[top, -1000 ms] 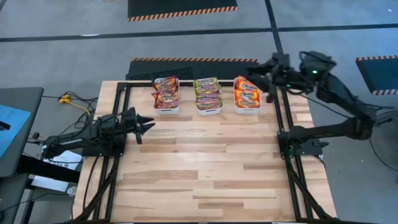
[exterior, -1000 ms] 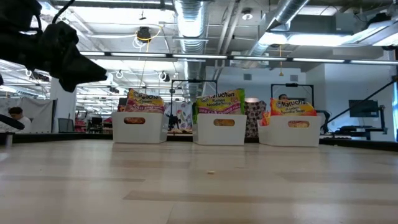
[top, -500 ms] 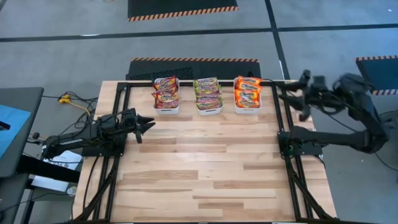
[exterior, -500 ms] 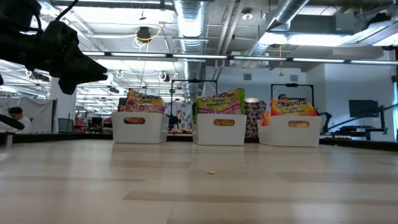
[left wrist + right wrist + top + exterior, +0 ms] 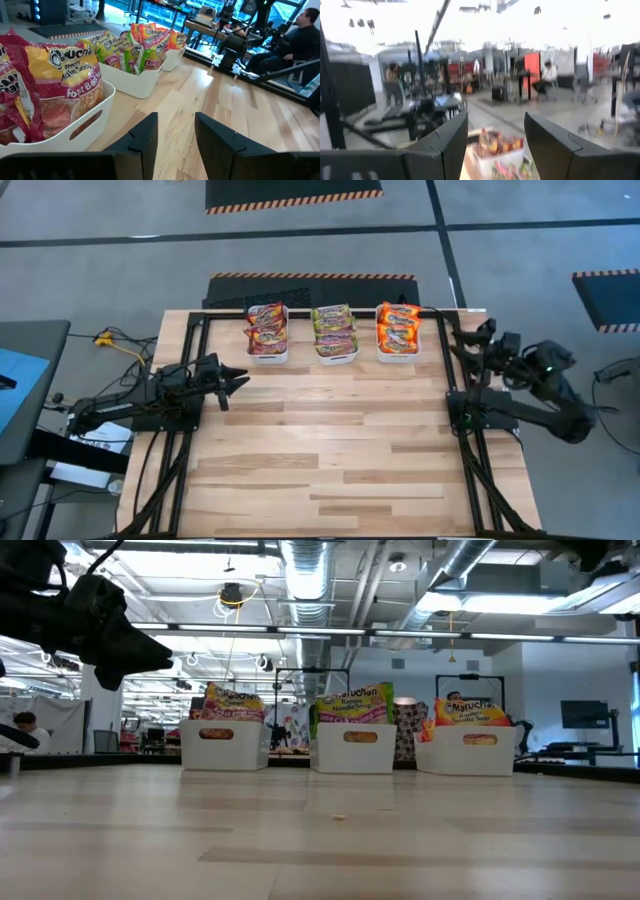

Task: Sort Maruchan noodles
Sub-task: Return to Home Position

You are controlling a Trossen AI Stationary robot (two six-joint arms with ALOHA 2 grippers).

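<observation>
Noodles: light, crinkly, likely slippery packets in bins at table far edge; pinch a seam; left gripper, right gripper at side edges, fingers apart, empty.

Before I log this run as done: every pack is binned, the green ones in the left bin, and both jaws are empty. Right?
Not quite: the high view shows the green packs in the middle bin, not the left. The rest holds: every pack is binned and both jaws are empty.

Three white bins stand in a row on the wooden table.
</observation>
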